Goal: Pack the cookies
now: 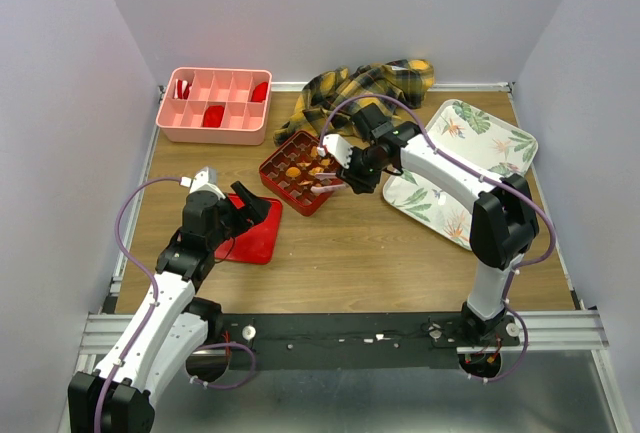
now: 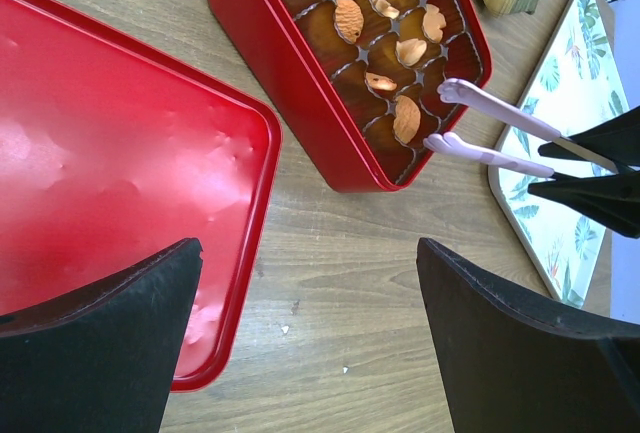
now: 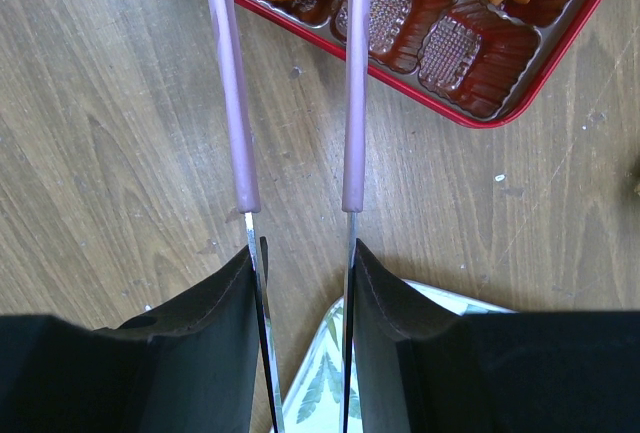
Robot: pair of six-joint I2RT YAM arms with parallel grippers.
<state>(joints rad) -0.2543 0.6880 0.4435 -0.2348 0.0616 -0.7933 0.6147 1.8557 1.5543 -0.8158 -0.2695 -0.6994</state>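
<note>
On tabletop (image 1: 350,263): gridded box (image 1: 283,189) at middle, cookies (image 1: 293,173) in its cells. From box: flat lid (image 1: 255,238) at 8 o'clock, divided bin (image 1: 212,136) at 11 o'clock, cloth (image 1: 365,85) at 1 o'clock, serving tray (image 1: 495,143) at 3 o'clock. Over box's 3 o'clock edge: tongs (image 2: 497,111) tips.

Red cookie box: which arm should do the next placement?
Right: the right end effector grips the tongs, tips over the red cookie box; the left end effector is open by the red lid.

Plain pale lavender walls (image 1: 350,3) enclose a wood-grain table (image 1: 350,263) on three sides; an aluminium rail (image 1: 578,326) runs along its near edge, under soft, even light
</note>
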